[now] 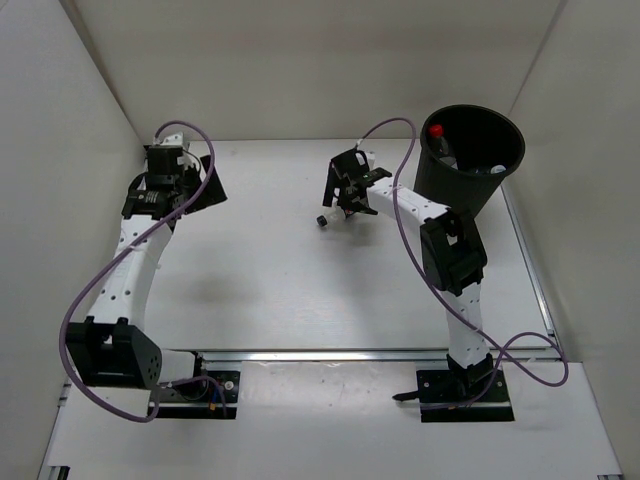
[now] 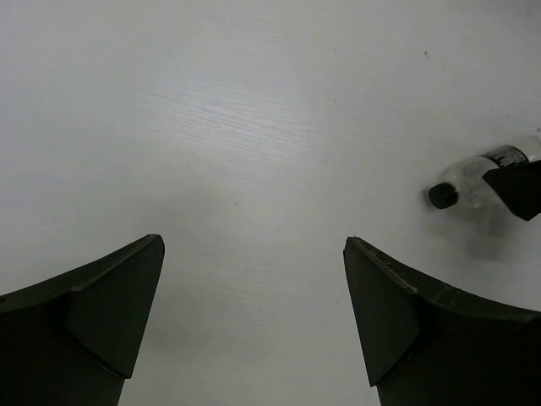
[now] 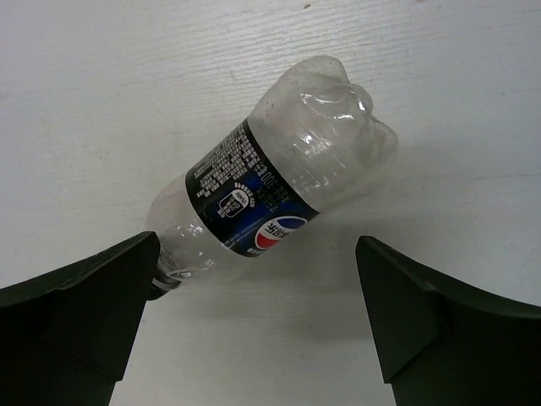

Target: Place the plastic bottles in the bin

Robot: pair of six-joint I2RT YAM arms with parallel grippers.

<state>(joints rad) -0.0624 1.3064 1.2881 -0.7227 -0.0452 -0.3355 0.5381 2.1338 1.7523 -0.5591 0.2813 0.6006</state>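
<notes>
A clear bottle with a dark blue label [image 3: 270,194] lies on its side on the white table; it also shows in the top view [image 1: 329,218] and at the right of the left wrist view [image 2: 478,176]. My right gripper [image 3: 254,254] is open just above it, one finger on each side, not touching; its place in the top view is over the bottle [image 1: 345,198]. The black bin [image 1: 455,190] stands at the far right, with a red-capped bottle [image 1: 437,133] and another clear one [image 1: 494,170] inside. My left gripper [image 2: 254,245] is open and empty at the far left [image 1: 200,185]. The orange bottles are out of view.
White walls close in the table on the left, back and right. A metal rail [image 1: 330,353] runs along the near edge by the arm bases. Purple cables [image 1: 400,125] loop off both arms.
</notes>
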